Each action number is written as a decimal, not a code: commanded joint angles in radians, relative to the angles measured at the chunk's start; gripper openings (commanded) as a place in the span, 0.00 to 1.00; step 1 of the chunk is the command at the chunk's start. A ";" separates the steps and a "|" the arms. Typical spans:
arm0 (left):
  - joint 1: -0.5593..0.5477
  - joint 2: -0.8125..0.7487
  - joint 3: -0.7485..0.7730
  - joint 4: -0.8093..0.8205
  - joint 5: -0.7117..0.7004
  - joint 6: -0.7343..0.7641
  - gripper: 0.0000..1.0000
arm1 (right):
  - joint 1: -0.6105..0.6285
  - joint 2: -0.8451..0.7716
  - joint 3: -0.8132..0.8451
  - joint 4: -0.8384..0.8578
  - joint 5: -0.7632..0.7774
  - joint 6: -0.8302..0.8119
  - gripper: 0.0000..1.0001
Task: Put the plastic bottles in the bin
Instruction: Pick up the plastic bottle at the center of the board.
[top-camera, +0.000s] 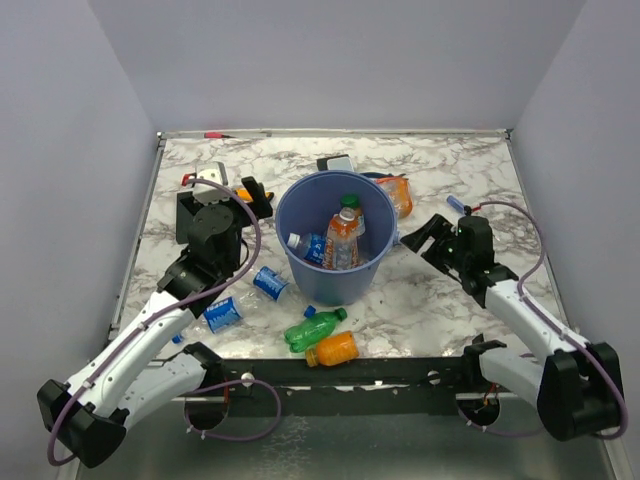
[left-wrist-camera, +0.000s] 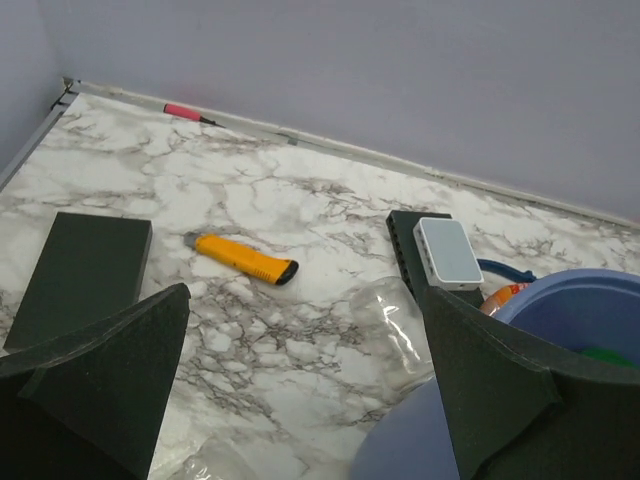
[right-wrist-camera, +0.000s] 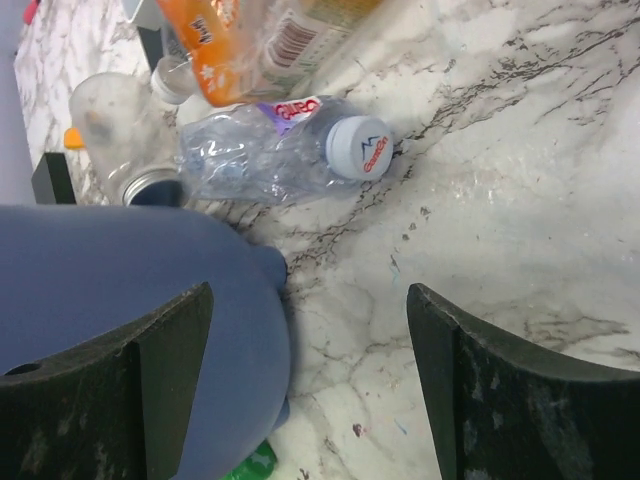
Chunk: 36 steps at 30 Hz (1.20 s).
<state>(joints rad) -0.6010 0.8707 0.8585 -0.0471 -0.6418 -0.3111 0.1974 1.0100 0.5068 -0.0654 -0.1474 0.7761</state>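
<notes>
The blue bin (top-camera: 300, 205) stands mid-table and holds an orange bottle with a green cap (top-camera: 345, 233) and a clear blue-labelled bottle (top-camera: 309, 246). Two clear blue-labelled bottles (top-camera: 268, 282) (top-camera: 222, 313), a green bottle (top-camera: 312, 330) and an orange bottle (top-camera: 333, 349) lie in front of the bin. Another orange bottle (top-camera: 397, 195) lies behind it on the right. My left gripper (top-camera: 257, 196) is open and empty left of the bin, high over the table. My right gripper (top-camera: 425, 235) is open and empty right of the bin, near a clear white-capped bottle (right-wrist-camera: 280, 150).
An orange utility knife (left-wrist-camera: 240, 257), a black block (left-wrist-camera: 80, 275), a white box on a black slab (left-wrist-camera: 447, 250) and a red marker (left-wrist-camera: 182, 111) lie behind the left gripper. A clear jar (right-wrist-camera: 110, 130) lies by the bin wall (right-wrist-camera: 120, 290).
</notes>
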 joint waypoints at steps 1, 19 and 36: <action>0.004 -0.070 -0.092 0.042 -0.127 -0.021 0.99 | 0.001 0.127 -0.037 0.250 0.011 0.107 0.81; 0.004 -0.166 -0.218 0.122 -0.156 -0.045 0.99 | 0.002 0.564 -0.091 0.690 0.139 0.378 0.72; 0.004 -0.152 -0.222 0.123 -0.147 -0.054 0.99 | 0.002 0.513 -0.141 0.708 0.140 0.358 0.23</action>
<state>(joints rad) -0.5995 0.7166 0.6468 0.0597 -0.7788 -0.3557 0.1970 1.6424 0.3851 0.7723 -0.0696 1.2285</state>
